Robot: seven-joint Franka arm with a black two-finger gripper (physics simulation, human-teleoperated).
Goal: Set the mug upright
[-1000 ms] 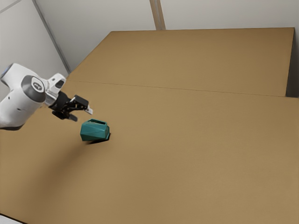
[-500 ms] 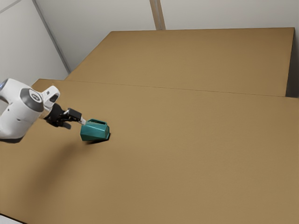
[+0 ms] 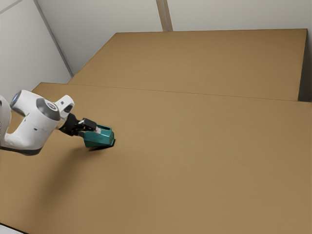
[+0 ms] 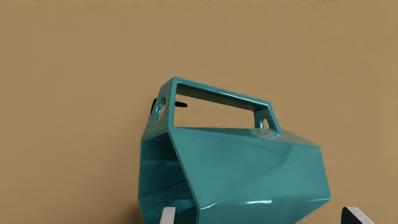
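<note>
At the exterior view's left, the white arm [image 3: 36, 129] comes in over the table [image 3: 195, 161] and reaches toward the view's right. At its end is the black gripper [image 4: 260, 214], right up by the mug [image 3: 99, 138]. It is wide open and has hold of nothing. One finger is at the mug's mouth [image 4: 164, 174], and the other is out past its bottom end. I can't tell if a finger touches the mug, or if the one at the mouth is a bit inside.

The mug lies on its side on the table, nearer the far left corner than the near left edge, as the exterior view shows it. Its handle [image 4: 224, 95] sticks out from its side and is not squashed under it.

So the job is not done: the mug is not standing. The good part is that the gripper is there, with a finger at each end of the mug. What's left, I think, is to shut on the mug, tip it so its mouth points up, put its bottom flat on the table, and let go. It could slip or roll if the pinch is bad.
</note>
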